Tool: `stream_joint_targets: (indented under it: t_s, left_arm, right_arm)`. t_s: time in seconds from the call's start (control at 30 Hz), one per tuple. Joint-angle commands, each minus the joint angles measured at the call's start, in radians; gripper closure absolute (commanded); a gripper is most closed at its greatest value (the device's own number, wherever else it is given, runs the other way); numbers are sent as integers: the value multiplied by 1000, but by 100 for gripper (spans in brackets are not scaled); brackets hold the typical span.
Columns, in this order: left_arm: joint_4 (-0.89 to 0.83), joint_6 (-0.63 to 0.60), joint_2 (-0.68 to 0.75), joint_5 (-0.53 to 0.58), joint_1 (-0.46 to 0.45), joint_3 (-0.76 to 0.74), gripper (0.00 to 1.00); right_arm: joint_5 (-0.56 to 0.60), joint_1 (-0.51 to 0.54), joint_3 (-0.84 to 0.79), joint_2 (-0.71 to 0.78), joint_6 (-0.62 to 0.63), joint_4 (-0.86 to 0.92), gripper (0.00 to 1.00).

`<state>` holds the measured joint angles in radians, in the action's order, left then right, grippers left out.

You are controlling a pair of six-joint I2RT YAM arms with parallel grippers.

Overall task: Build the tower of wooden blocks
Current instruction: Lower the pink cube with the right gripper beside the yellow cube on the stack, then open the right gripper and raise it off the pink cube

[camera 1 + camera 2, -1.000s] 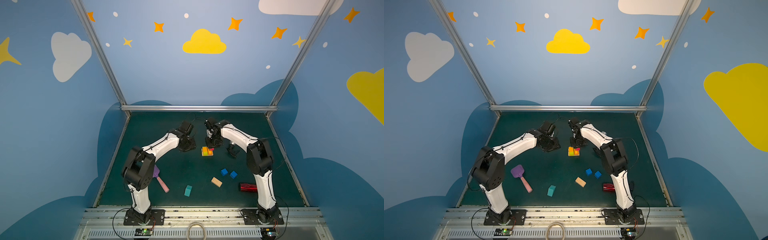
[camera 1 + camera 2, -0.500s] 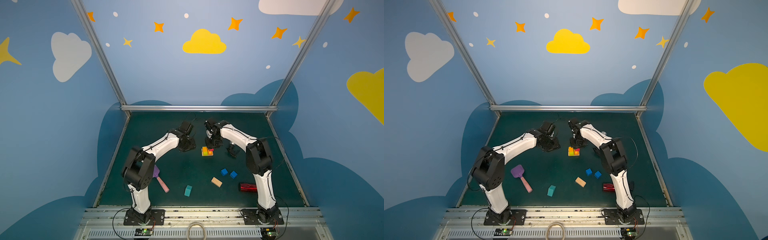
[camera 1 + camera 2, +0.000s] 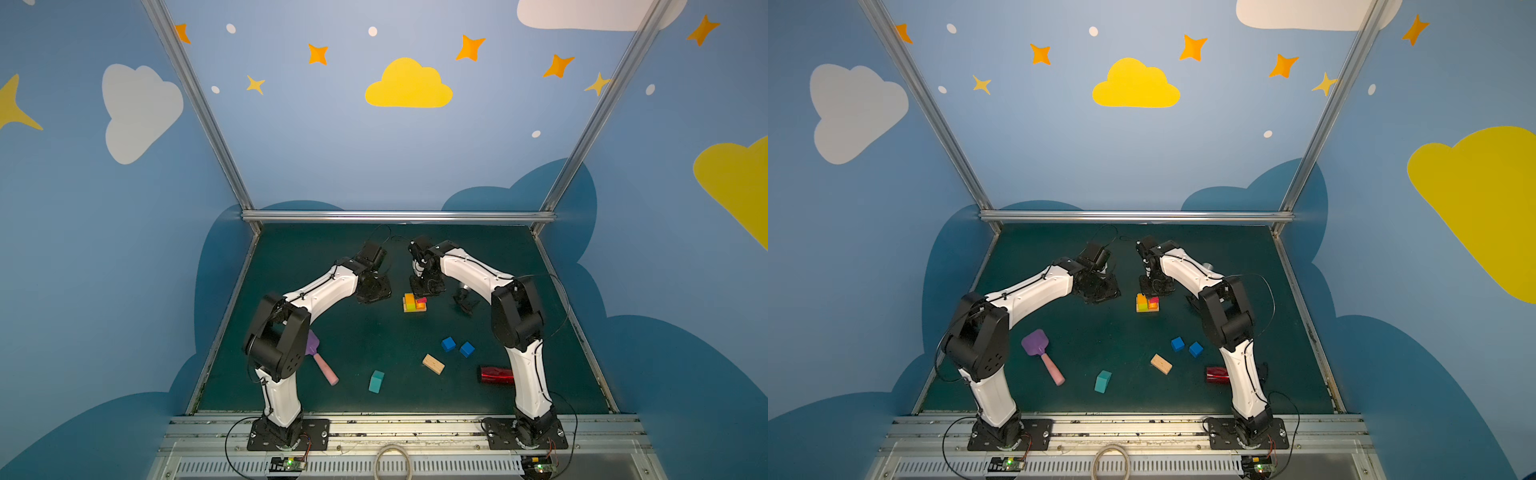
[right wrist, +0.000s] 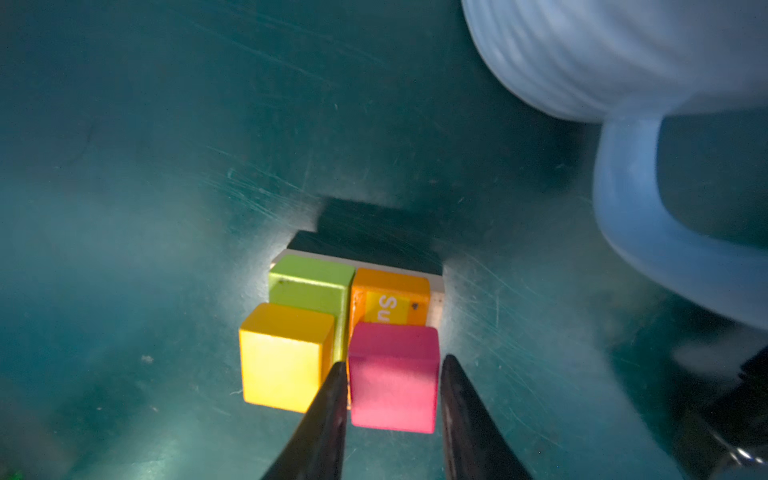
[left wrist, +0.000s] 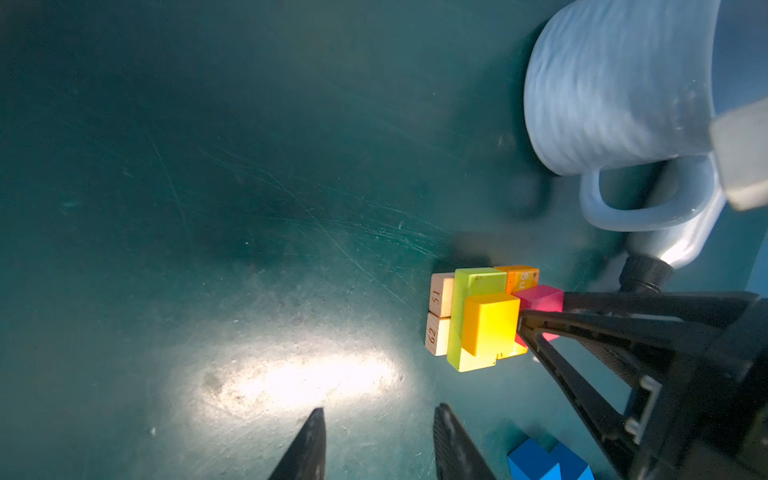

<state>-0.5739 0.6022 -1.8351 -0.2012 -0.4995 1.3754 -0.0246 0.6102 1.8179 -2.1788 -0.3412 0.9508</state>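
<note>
right gripper (image 4: 392, 360): jaws narrowly parted astride pink cube (image 4: 395, 390), one finger between it and yellow cube (image 4: 282, 361), sliver of gap on the other side | pink cube: atop tower (image 3: 414, 302), middle of table (image 3: 353, 332), nearer far edge | left gripper (image 5: 379, 407): parted, empty, beside tower, apart

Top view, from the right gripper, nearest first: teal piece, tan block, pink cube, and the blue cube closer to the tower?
1. pink cube: on the tower, right at the right gripper fingertips.
2. blue cube: loose, in front of the tower.
3. tan block: just past the blue cube, closer to the front edge.
4. teal piece: front, toward the left arm's side.
</note>
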Motion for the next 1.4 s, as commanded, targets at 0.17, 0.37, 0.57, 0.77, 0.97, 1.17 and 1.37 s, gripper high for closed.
stream_joint_targets:
  t_s: [0.17,0.37,0.57,0.77,0.97,1.17,1.37]
  left_arm:
    - [-12,-9,4,-4,4,13,57]
    - [-12,-9,5,-4,5,13,57]
    - [-12,-9,8,-4,5,13,57]
    - [-13,-9,8,-4,5,14,57]
    - [-14,-9,8,-4,5,19,57]
    - [-15,-8,8,-4,5,21,57]
    - [-15,-7,17,-3,5,20,57]
  right_arm:
    - [-1,-4,32,-4,-14,17,62]
    - [4,-4,32,9,-15,23,62]
    - [4,-3,32,21,-17,26,62]
    - [11,-3,32,37,-25,30,61]
    - [12,-3,32,54,-27,29,61]
    - [18,-3,28,77,-27,31,60]
    - [18,-3,11,117,-30,25,57]
